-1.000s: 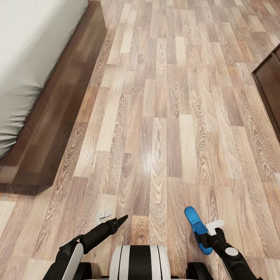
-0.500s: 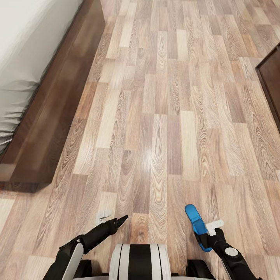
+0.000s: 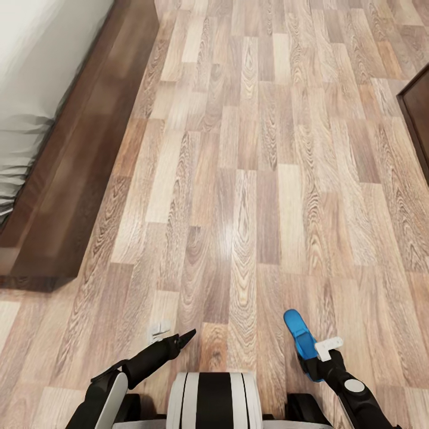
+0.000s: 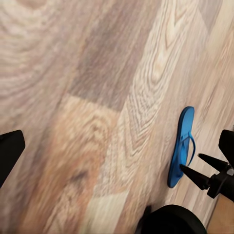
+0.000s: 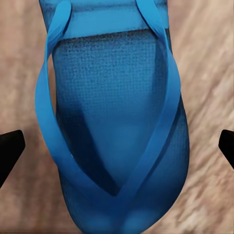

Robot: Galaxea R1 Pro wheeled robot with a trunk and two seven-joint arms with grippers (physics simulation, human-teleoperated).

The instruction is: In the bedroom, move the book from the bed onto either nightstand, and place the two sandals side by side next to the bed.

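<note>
One bright blue sandal [image 3: 301, 339] lies on the wood floor at the lower right, with my right gripper [image 3: 325, 357] open over it. The right wrist view faces its strap side up close, where the sandal [image 5: 117, 126] lies between the right gripper [image 5: 119, 148] fingertips at either edge. My left gripper [image 3: 185, 338] hovers over the floor at the lower left, and the left gripper [image 4: 119, 151] is open with nothing between its fingers. The same sandal [image 4: 181, 146] appears beyond it. The bed [image 3: 71, 179], grey mattress on a dark brown frame, runs along the left. The book is out of view.
A dark brown piece of furniture [image 3: 420, 119] cuts in at the right edge; I cannot tell whether it is a nightstand. Light wood-plank floor [image 3: 250, 179] stretches ahead between it and the bed frame. My white and black trunk [image 3: 213, 402] is at the bottom middle.
The whole picture has shifted slightly, so the camera moved: the bed slid left and the dark furniture slid right. Both arms keep their places relative to me.
</note>
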